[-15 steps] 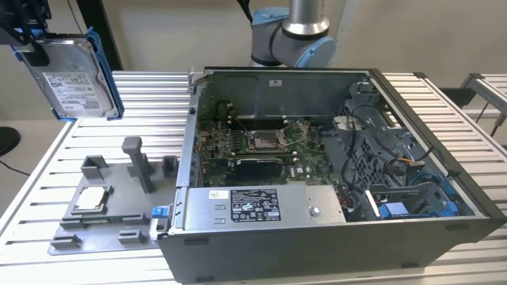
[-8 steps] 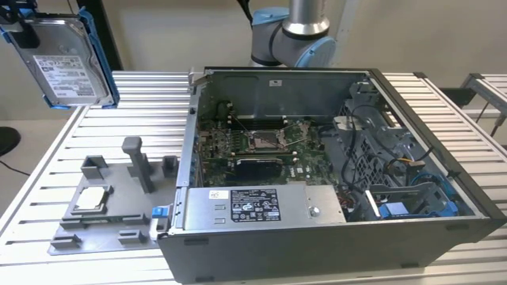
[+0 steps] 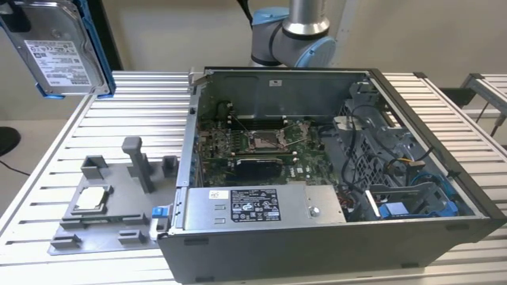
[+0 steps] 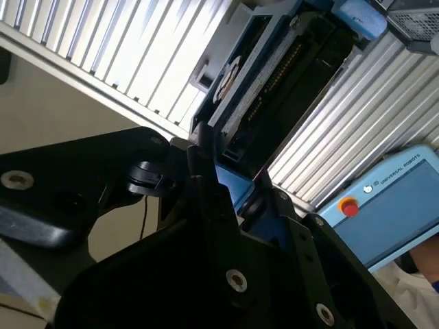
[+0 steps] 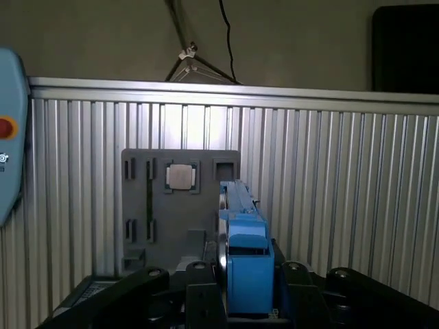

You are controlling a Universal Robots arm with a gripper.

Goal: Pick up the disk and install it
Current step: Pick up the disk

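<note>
Up close in the exterior view, the disk (image 3: 59,50) hangs in the air, to the exterior view's left of the open computer case (image 3: 317,243). In the second wrist view the gripper (image 4: 236,190) is clamped on its blue carrier. The first wrist view shows the disk (image 5: 243,240) edge-on in that grip.

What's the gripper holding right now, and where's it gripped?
The disk, held at one end: the gripper is shut across its blue carrier, and the rest of the disk sticks out free.
</note>
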